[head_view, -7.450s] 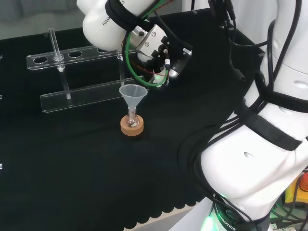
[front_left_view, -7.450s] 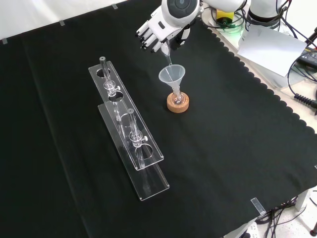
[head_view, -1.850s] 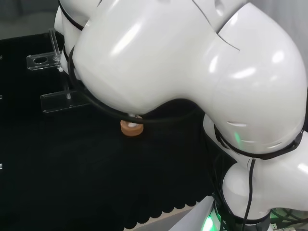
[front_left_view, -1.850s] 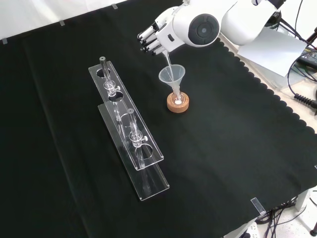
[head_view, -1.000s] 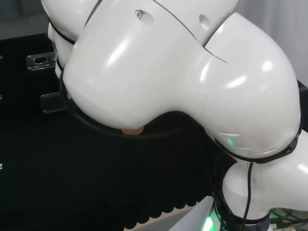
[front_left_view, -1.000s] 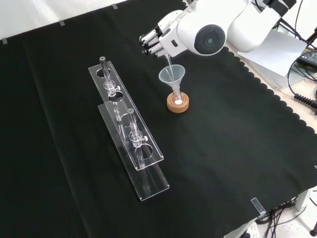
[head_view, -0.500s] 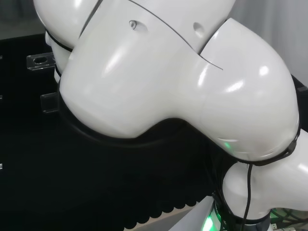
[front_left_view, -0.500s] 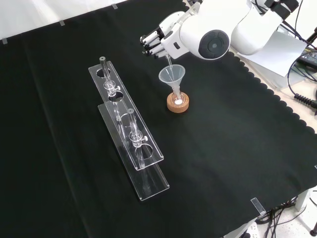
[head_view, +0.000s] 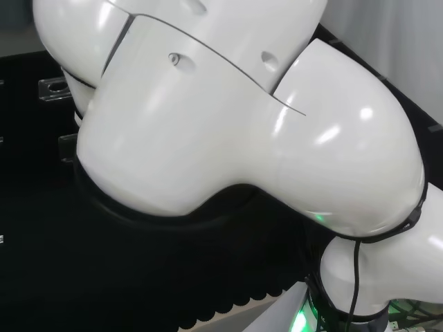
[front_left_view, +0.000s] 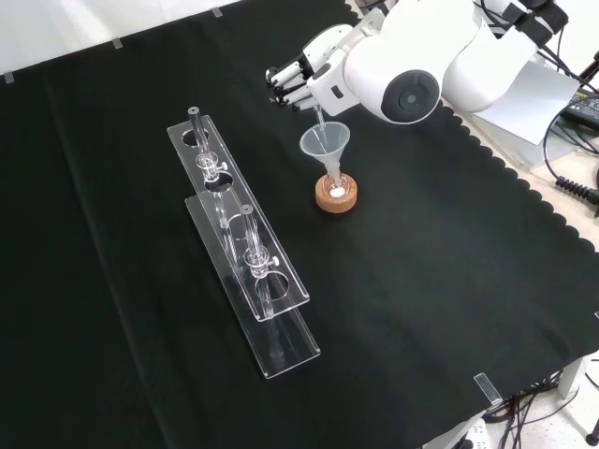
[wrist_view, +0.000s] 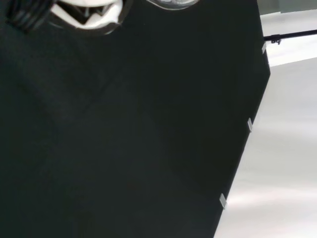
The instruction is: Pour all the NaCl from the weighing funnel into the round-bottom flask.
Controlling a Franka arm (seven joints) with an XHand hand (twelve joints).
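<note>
One hand (front_left_view: 301, 73) gripping weighing funnel (front_left_view: 317, 118) | one flask (front_left_view: 336, 186) (cork stand) | one clear funnel (front_left_view: 325, 143)

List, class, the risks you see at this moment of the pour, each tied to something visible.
1. The hand tips the weighing funnel over the clear funnel; a small drift could spill salt onto the black cloth.
2. That funnel stands only in the neck of the round-bottom flask on its cork ring; a knock might topple it.
</note>
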